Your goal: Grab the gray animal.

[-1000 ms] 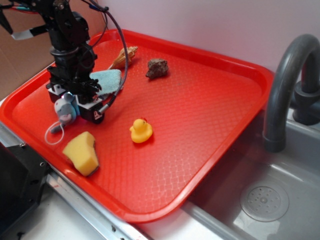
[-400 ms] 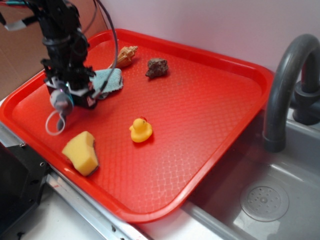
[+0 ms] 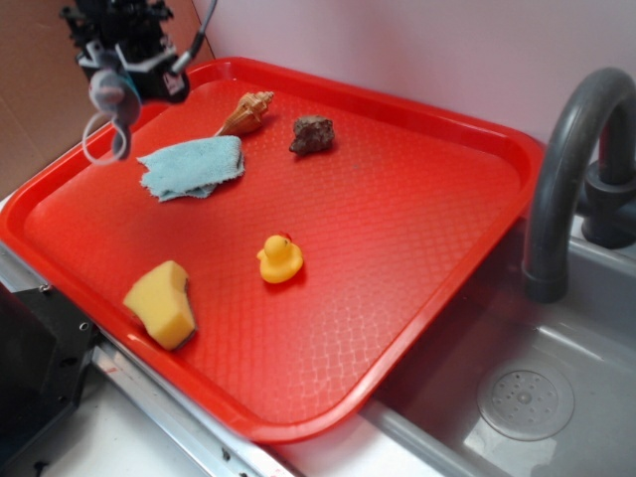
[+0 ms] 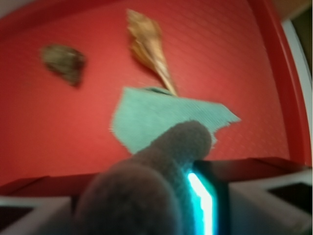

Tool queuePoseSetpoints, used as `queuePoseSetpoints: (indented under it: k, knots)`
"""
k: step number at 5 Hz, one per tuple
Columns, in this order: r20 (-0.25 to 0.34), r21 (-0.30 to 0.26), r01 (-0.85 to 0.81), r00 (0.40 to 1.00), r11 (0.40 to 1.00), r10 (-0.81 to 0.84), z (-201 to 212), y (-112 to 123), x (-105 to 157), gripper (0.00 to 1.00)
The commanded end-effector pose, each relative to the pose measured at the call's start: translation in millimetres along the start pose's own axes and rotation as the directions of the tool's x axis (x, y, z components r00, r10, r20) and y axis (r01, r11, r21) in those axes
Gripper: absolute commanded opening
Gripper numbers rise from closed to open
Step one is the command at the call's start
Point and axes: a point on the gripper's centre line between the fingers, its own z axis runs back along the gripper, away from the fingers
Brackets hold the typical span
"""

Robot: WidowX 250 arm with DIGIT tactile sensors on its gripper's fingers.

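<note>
The gray animal, a small gray plush mouse, hangs in the air above the tray's far left corner, its thin white loop cord dangling below it. My gripper is shut on it. In the wrist view the gray animal fills the lower middle as a blurred gray lump pressed between my jaws. It hides most of what lies under the gripper.
On the red tray lie a blue cloth, a seashell, a gray-brown rock, a yellow rubber duck and a yellow sponge. A sink with a gray faucet is at the right.
My gripper has risen from the tray floor up and toward the far left, lifting the gray animal off the tray. The blue cloth, earlier half hidden by the arm, now shows whole.
</note>
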Motion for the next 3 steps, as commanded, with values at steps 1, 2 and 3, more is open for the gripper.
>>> queuePoseSetpoints:
  k: [1, 2, 3]
  knots:
    - [0.179, -0.008, 0.093, 0.98, 0.996, -0.09, 72.0, -18.0, -28.7, 0.19]
    - [0.164, -0.076, 0.221, 0.965, 0.972, -0.207, 65.8, -10.9, -32.9, 1.0]
    - [0.164, -0.076, 0.221, 0.965, 0.972, -0.207, 65.8, -10.9, -32.9, 1.0]
